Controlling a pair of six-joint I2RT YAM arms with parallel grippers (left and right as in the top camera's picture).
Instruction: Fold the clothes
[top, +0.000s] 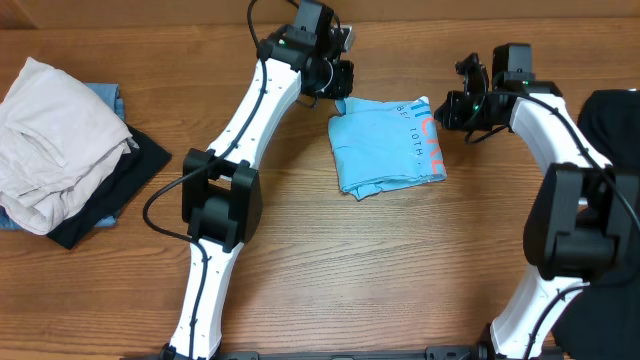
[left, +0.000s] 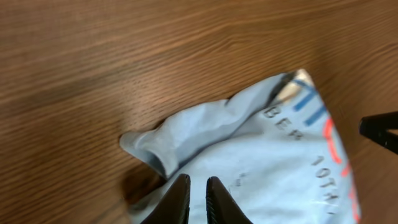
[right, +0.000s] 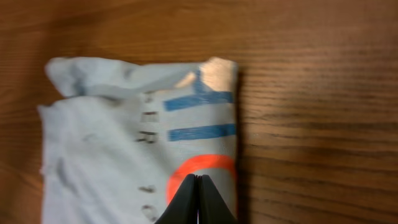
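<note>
A: Left gripper (left: 198, 198)?
B: Mine: jaws a crack apart, empty, at a corner of the folded sky-blue T-shirt (top: 380, 150), centre of the table (top: 330, 280). My right gripper (right: 198, 199) is pinched shut over its printed edge, which faces right; the fold is near-square.
A: Overhead only?
B: Clothes pile (top: 60, 140), far left.

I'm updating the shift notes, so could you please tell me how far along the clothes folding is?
Done: the sky-blue T-shirt lies folded into a compact rectangle. In hand: nothing visibly gripped; the left gripper, jaws slightly parted, and the shut right gripper are at its far corners. Remaining: the heap of off-white, blue and black garments looks unfolded.
</note>
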